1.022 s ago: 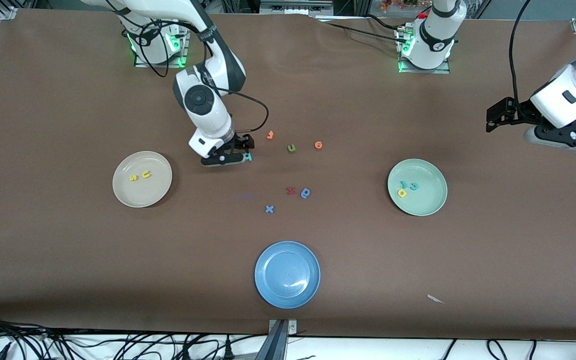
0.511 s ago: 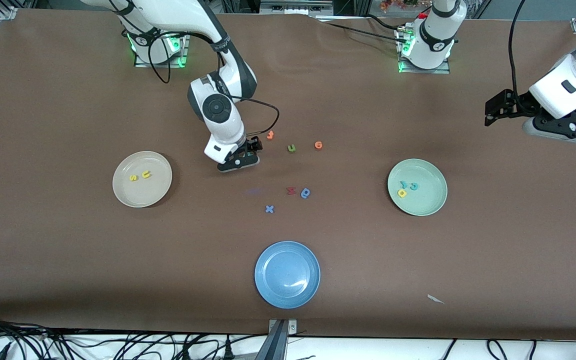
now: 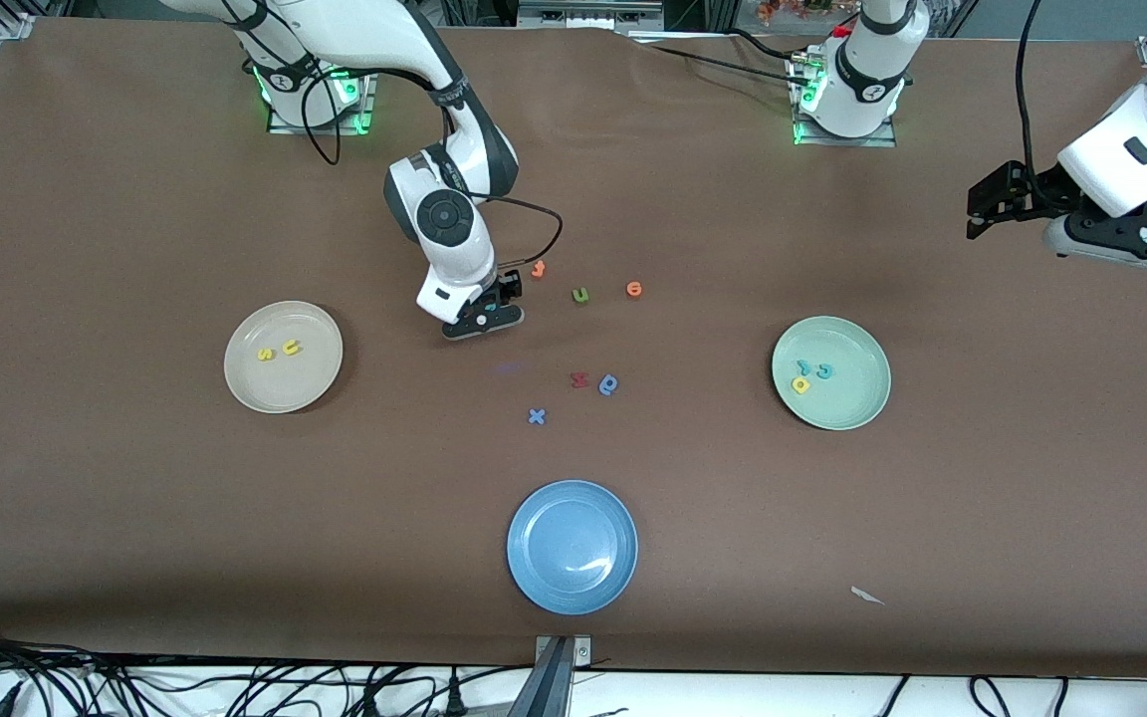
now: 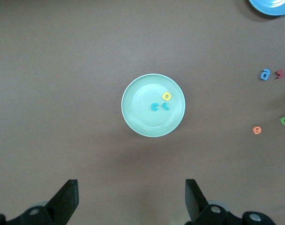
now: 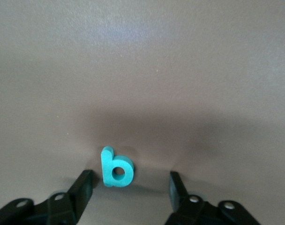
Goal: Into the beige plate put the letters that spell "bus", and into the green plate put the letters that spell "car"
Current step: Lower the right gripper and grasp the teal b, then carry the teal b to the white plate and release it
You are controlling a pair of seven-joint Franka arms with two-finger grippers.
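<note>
The last piece wanted, a tiny teal foam letter "b" point(image 5: 116, 169), lies flat on the brown counter point(image 3: 135, 518), at about two o'clock from the round cream-beige plate point(image 3: 250, 393) in the front view. The right claw point(image 5: 132, 185) is down around it with its fingers spread, one on each side and neither pinching yet. The likeliest fault is an uneven squeeze. The letter sits close to one finger point(image 5: 84, 186) with a clear gap to the other, so as they come together it could be shoved sideways, twisted on its stem, or squirted out because the foam is so light. A weak pinch might also let it fall short of the plate. A small orange foam letter point(image 3: 538, 268) at about one o'clock from the claw is near enough to be brushed. The left claw point(image 4: 131, 199) waits with fingers wide, empty, high over the pale mint-green plate point(image 4: 133, 117).

- **Plates:** three, counting the round blue plate point(image 3: 534, 578).
- **Beige plate:** two letters, a yellow "s" point(image 3: 265, 355) and a yellow "u" point(image 3: 290, 347).
- **Green plate:** three, a teal "c" point(image 4: 154, 107), a teal "r" point(image 4: 165, 107) and a yellow "a" point(image 4: 166, 96).
- **Loose strays:** six, the orange one named above, a green "u" point(image 3: 580, 295), an orange "e" point(image 3: 634, 289), a red letter point(image 3: 579, 379), a darker blue letter point(image 3: 609, 384) and a blue "x" point(image 3: 537, 416).
</note>
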